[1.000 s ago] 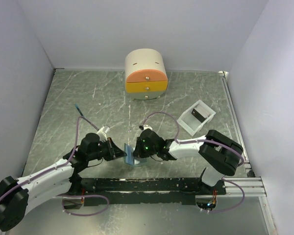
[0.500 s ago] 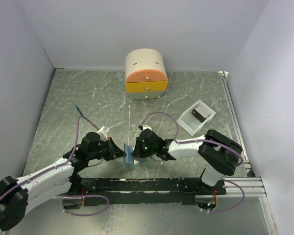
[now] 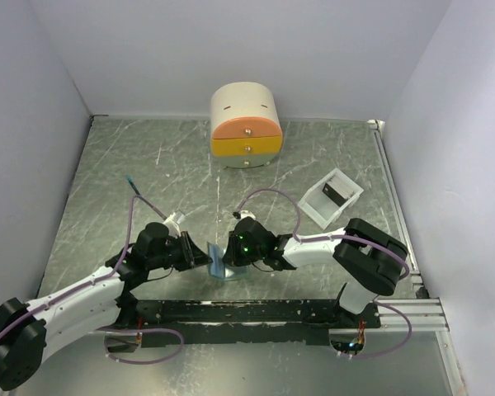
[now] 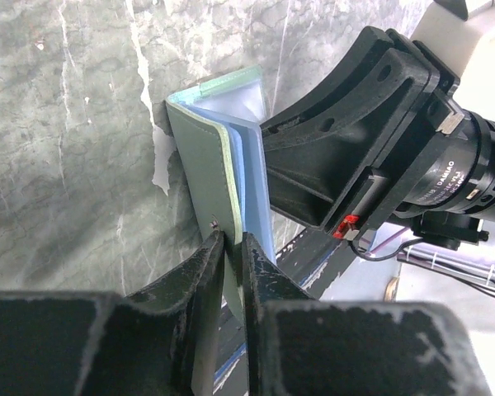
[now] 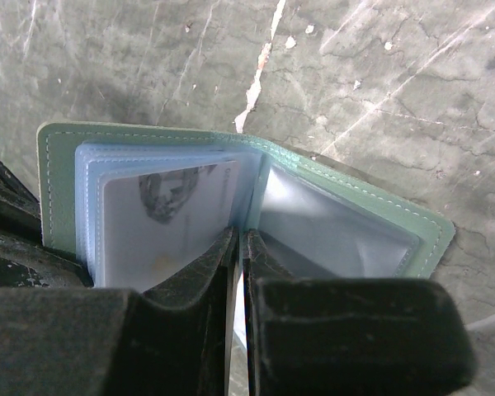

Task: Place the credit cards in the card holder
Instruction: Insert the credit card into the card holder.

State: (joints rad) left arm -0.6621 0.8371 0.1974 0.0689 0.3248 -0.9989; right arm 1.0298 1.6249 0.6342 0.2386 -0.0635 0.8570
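Card-loading step, viewed at the near centre of the marbled grey-green table (image 3: 148, 165). The card holder (image 5: 256, 157), a small grey-green folding wallet with pale blue translucent pockets, stands opened between the two arms. The left gripper (image 4: 230, 241) has its fingers drawn to a narrow gap astride the edge of one cover, apparently pinching it. The right gripper (image 5: 239, 238) is closed almost fully on a thin pale sheet (image 5: 235, 346) seen edge-on at the fold; whether this is a card or a pocket leaf cannot be told. One printed card (image 5: 169, 214) shows through the pocket left of the fold, while the pocket to its right looks vacant. Another dark credit card (image 3: 333, 195) lies in the white rectangular tray (image 3: 312, 213), well apart to the right. To do this step well, the left grip should hold the cover firm and upright so the pocket mouth stays spread. The right arm should push straight along the pocket's plane, without twisting. The propped wallet would likely fold or tip under sideways force.
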